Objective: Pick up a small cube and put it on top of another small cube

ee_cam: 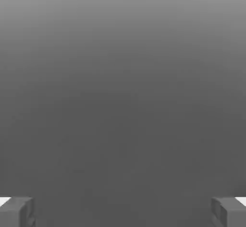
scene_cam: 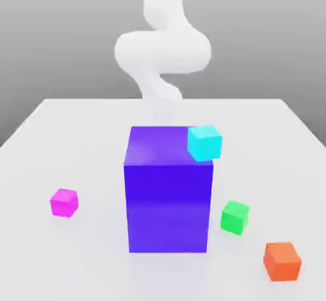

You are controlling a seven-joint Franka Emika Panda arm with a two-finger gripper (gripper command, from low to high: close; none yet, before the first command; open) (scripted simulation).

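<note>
The gripper (ee_cam: 123, 212) is seen spread wide, nothing held between its fingertips (ee_cam: 17, 211). The small cube (scene_cam: 64, 202) (magenta) is found on the table (scene_cam: 76, 128), well apart from the green cube (scene_cam: 235, 217) beyond the purple block (scene_cam: 168, 195).

I see the big purple-blue block (scene_cam: 168, 195) standing mid-tabletop (scene_cam: 76, 134), walling the magenta cube (scene_cam: 64, 202) off from the green cube (scene_cam: 235, 217). A cyan cube (scene_cam: 204, 142) sits at the block's top near corner. The orange cube (scene_cam: 282, 261) crowds the near edge beside the green cube. My fingers (ee_cam: 17, 211) stand wide apart, nothing between.
</note>
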